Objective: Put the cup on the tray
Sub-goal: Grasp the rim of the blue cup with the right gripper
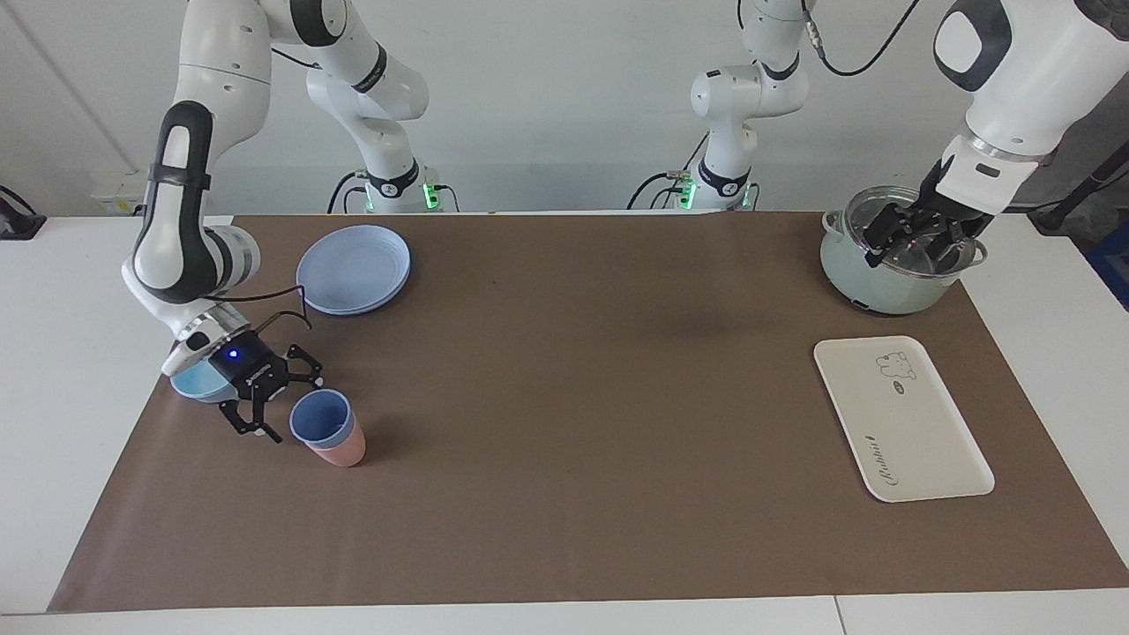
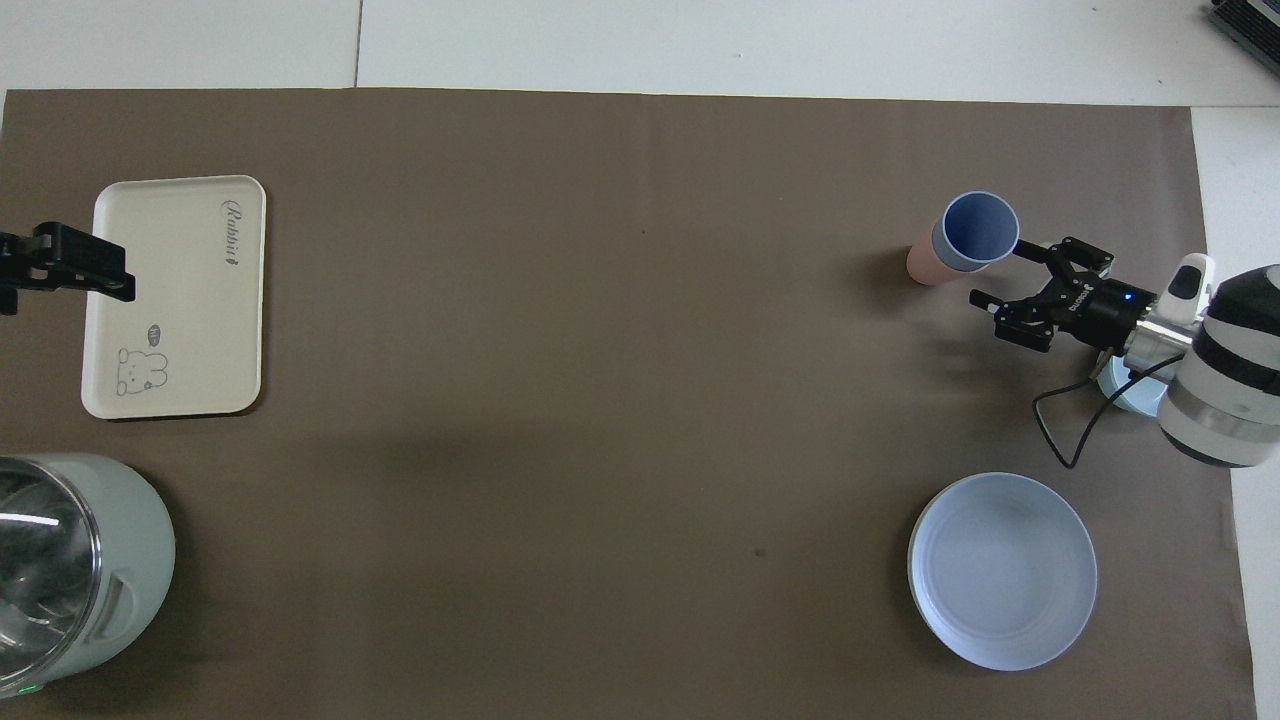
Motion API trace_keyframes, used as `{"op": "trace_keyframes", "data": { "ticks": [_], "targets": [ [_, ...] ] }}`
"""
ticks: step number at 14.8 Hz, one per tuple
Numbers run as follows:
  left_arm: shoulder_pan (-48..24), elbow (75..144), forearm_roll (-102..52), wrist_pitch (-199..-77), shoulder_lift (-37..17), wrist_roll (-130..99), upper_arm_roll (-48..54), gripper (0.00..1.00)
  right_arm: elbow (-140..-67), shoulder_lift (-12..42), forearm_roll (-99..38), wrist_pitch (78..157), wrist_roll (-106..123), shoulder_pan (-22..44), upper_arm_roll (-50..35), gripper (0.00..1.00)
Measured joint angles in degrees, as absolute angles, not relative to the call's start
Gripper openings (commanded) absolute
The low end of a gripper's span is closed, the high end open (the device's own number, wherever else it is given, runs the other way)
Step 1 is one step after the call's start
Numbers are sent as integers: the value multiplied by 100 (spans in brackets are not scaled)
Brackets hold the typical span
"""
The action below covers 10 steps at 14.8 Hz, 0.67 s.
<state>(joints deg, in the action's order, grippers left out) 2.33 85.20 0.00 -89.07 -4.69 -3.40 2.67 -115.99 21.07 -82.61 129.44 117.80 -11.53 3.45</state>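
Observation:
The periwinkle-blue cup (image 1: 319, 416) stands nested inside a salmon-pink tumbler (image 1: 342, 451) near the right arm's end of the table. It also shows in the overhead view (image 2: 978, 230). My right gripper (image 1: 282, 401) is open and low beside the cup, on the side toward the right arm's end. One finger is close to the rim, and the cup is not between the fingers. The cream-white tray (image 1: 900, 419) lies bare at the left arm's end. My left gripper (image 1: 913, 236) hangs high over the tray's edge and waits.
A pale green pot (image 1: 882, 287) with a glass lid stands nearer the robots than the tray. Round blue plates (image 1: 353, 269) lie nearer the robots than the cup. A low light-blue bowl (image 1: 196, 384) sits under the right wrist.

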Motion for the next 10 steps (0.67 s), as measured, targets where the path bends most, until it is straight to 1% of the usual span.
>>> {"op": "trace_keyframes", "data": {
  "ticks": [5, 10],
  "targets": [
    [233, 8520, 0, -8907, -469, -340, 267, 100, -11606, 2110, -8815, 12944, 12061, -911, 340, 100],
    [233, 8520, 0, -8907, -469, -340, 267, 100, -11620, 2118, -8933, 12959, 12167, -834, 341, 100]
  ]
}}
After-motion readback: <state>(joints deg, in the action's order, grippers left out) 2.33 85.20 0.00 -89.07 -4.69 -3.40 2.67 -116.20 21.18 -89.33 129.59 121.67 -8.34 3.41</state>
